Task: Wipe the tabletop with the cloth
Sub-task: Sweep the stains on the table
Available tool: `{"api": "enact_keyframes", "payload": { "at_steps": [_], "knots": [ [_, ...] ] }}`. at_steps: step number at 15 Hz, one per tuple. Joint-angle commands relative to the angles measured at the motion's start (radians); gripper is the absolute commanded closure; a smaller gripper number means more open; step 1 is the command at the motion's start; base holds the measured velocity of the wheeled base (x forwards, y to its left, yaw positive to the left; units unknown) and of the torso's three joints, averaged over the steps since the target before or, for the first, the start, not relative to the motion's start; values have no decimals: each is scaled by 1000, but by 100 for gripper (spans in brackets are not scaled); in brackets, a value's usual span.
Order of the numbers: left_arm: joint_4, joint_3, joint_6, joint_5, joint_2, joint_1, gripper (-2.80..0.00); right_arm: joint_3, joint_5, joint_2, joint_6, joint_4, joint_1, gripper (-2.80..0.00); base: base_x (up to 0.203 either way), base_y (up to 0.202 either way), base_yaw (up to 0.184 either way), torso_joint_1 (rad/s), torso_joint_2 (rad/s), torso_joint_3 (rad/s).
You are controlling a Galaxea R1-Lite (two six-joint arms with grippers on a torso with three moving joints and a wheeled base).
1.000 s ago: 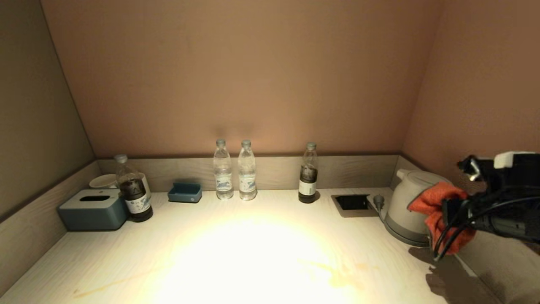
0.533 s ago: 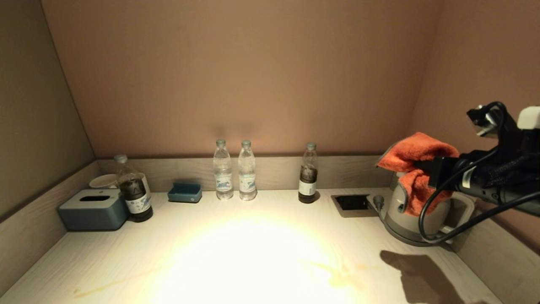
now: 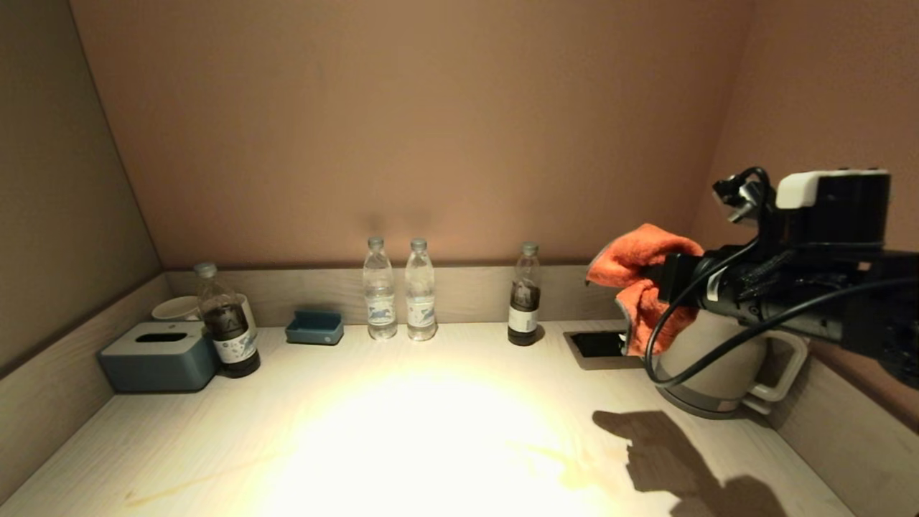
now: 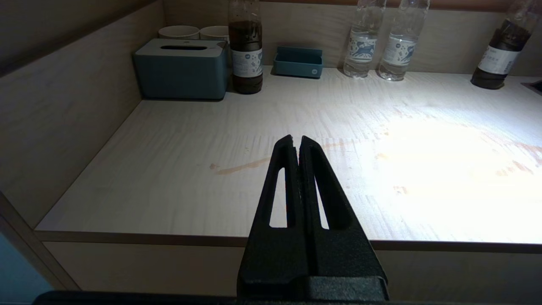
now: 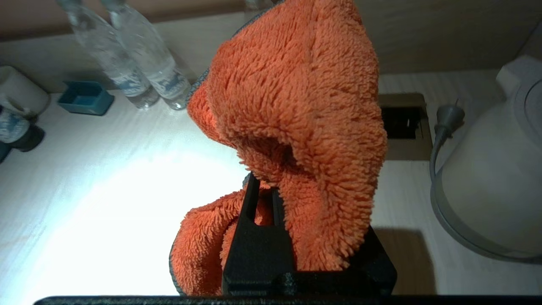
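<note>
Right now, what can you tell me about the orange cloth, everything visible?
The cloth is a small orange terry rag with a fluffy looped pile and a dark grey stitched edge. It is bunched and folded, not spread flat. The right gripper is shut on it, holding it in the air in front of the kettle, above the right part of the tabletop. One fold stands up over the fingers, another hangs down. It touches nothing but the gripper, and no wiping contact shows.
</note>
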Motion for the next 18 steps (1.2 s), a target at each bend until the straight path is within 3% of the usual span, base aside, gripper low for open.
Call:
{"api": "enact_keyframes", "payload": {
  "at_steps": [1,5,9,11,14,18],
  "knots": [
    [0,0,-1,0,0,0,0,25,-206,108,16,-2,1,0,0,0,0,0,0,0],
    [0,0,-1,0,0,0,0,67,-226,117,36,1,-16,0,0,0,0,0,0,0],
    [0,0,-1,0,0,0,0,20,-377,142,24,33,-24,0,0,0,0,0,0,0],
    [0,0,-1,0,0,0,0,-52,-422,129,-9,159,-24,0,0,0,0,0,0,0],
    [0,0,-1,0,0,0,0,-110,-430,124,7,368,-9,0,0,0,0,0,0,0],
    [0,0,-1,0,0,0,0,-296,-432,182,19,711,-4,0,0,0,0,0,0,0]
  ]
}}
